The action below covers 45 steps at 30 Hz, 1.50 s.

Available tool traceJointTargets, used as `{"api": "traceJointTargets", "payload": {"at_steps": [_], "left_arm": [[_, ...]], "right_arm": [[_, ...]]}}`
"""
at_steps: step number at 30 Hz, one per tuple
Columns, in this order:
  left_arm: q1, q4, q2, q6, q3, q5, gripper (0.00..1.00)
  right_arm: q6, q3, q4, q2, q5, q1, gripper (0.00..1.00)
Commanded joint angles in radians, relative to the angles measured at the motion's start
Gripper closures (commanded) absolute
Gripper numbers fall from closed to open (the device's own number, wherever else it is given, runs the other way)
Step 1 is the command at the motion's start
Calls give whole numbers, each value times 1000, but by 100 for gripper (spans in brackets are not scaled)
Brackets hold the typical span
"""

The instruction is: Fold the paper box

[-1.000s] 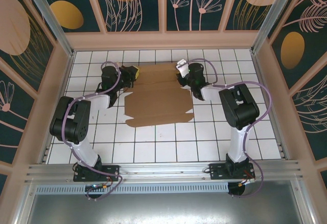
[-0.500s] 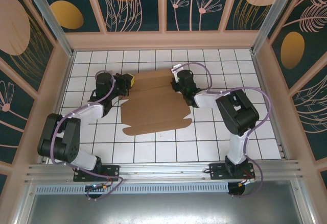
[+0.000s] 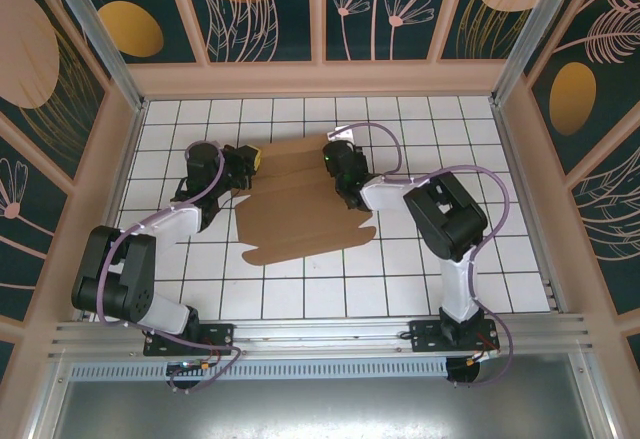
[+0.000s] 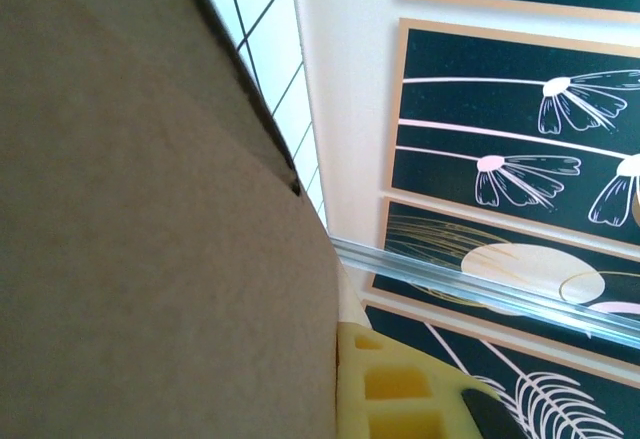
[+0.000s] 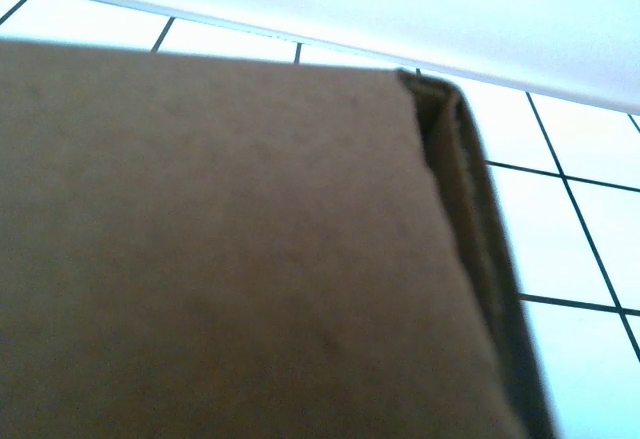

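Black-and-white arms (image 3: 165, 221), purple cables (image 3: 482, 175).

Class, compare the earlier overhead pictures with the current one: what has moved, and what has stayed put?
The right gripper slid left along the far edge of the paper box. The left arm swung its elbow back toward the near-left corner. The box skewed slightly, its near-left corner closer to the arms. The left gripper stayed shut on the far-left corner.

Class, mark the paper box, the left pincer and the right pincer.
paper box (image 3: 300, 214): top view, middle of its flat panel.
left pincer (image 3: 256, 162): top view, yellow fingertips at the box's left edge.
right pincer (image 3: 332, 157): top view, tip over the box's far right.
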State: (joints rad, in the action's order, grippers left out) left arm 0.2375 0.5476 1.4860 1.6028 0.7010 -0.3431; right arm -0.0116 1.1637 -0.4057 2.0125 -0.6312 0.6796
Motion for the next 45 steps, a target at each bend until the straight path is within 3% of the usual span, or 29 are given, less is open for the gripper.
{"api": "traceJointTargets", "payload": {"at_steps": [1,10,18,20,22,26,30,36,40,42,45], "left_arm": [[50,-74,-26,20,-5,-140,100],[63,-66,-16,42,-6,-137,100],[66,-61,-7,52,-3,-140,100],[65,-53,-6,58,-6,-141,100],[65,-51,-6,66,-7,-142,100],[66,-63,-19,65,-3,-136,100],[65,-76,-17,62,3,-124,100],[71,-114,-37,49,16,-113,100],[71,-149,-56,38,24,-103,100],[74,-164,-54,37,29,-101,100],[82,-171,-62,37,25,-90,100]], "right_arm": [[12,16,156,76,-231,-14,100],[-148,180,376,187,-397,4,100],[-211,212,410,203,-392,15,100],[-170,192,368,188,-332,15,100],[-116,136,290,149,-246,13,93],[-46,-4,150,30,-34,-3,57],[16,-112,17,-61,84,-1,33],[29,-307,-145,-228,318,-45,18],[-5,-564,-503,-397,463,-102,15],[16,-681,-715,-430,575,-123,8],[30,-719,-743,-447,666,-127,8]]}}
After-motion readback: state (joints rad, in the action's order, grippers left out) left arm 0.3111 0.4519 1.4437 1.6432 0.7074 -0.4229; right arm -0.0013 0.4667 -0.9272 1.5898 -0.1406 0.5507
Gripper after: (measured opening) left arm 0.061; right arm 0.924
